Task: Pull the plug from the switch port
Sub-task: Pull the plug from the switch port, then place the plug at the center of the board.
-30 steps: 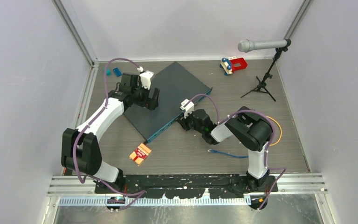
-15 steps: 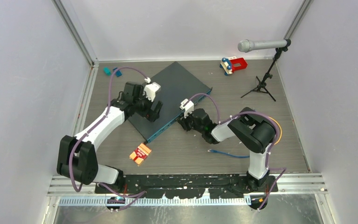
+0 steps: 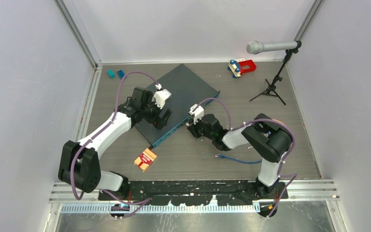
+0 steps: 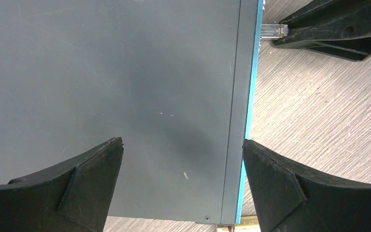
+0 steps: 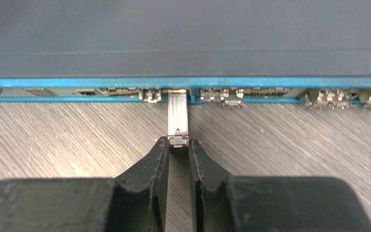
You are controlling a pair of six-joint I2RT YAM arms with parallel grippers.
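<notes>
At table centre, switch (image 3: pixel 186 89): flat, teal port edge toward right arm.
Left gripper (image 4: pixel 182 142): wide open above switch top, empty.
Right gripper (image 5: pixel 178 145): clamped on plug (image 5: pixel 178 113).
Plug: apparently seated in port; grasp done, pull remains.

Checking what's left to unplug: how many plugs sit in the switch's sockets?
1: a silvery plug mid-row in the switch front, its tail pinched by the right gripper. The row's ends are out of view, so more may hide.

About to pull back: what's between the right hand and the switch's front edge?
Only the plug: in the right wrist view it runs from the right hand, pinching its tail, into a port of the switch.
</notes>
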